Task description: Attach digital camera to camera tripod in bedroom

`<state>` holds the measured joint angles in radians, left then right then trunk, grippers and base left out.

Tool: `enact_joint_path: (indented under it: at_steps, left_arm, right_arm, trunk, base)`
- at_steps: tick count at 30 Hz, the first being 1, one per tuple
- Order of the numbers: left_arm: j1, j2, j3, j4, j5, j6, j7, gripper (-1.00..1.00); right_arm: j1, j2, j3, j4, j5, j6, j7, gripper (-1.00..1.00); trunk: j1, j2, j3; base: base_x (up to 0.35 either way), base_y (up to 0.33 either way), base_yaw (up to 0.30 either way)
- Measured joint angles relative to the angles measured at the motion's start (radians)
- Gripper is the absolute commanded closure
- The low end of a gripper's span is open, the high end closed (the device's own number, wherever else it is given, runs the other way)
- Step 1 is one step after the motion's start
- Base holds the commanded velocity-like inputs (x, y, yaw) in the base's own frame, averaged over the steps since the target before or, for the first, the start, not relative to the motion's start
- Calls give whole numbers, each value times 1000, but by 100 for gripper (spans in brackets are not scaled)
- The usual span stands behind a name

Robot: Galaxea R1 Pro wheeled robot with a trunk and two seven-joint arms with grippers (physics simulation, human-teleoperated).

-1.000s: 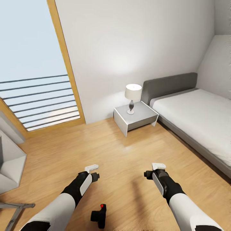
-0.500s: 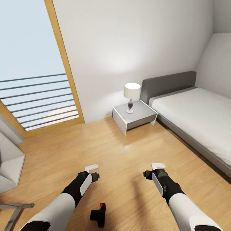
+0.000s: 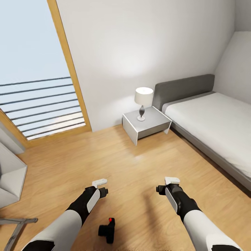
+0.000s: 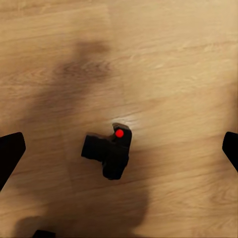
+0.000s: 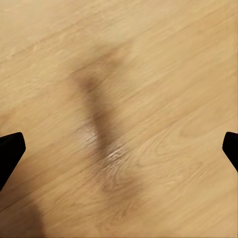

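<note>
From the head we look down across the floor [image 3: 139, 164]; both wrist views face it closely; the digital camera [image 3: 107, 230] is shared with the left wrist view.

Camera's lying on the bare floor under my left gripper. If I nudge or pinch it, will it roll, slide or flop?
The digital camera looks boxy and rigid, so probably no flop or roll. On the smooth wood floor it may slide when nudged. Its protruding lens could make it pivot.

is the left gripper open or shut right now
Open: in the left wrist view its dark fingertips sit far apart, with the digital camera on the floor between them.
</note>
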<state>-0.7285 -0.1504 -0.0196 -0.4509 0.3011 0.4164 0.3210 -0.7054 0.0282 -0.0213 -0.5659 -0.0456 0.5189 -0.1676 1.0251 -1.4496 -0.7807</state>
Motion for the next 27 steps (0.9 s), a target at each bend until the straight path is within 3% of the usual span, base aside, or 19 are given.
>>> enact_joint_path:
  at_steps: [27]
  left_arm:
    - [0,1,-1,2,2,-1,-2,-100]
  right_arm:
    - [0,-3,-4,0,-1,0,0,-100]
  trunk:
    - [0,0,-43]
  base:
    - [0,0,0]
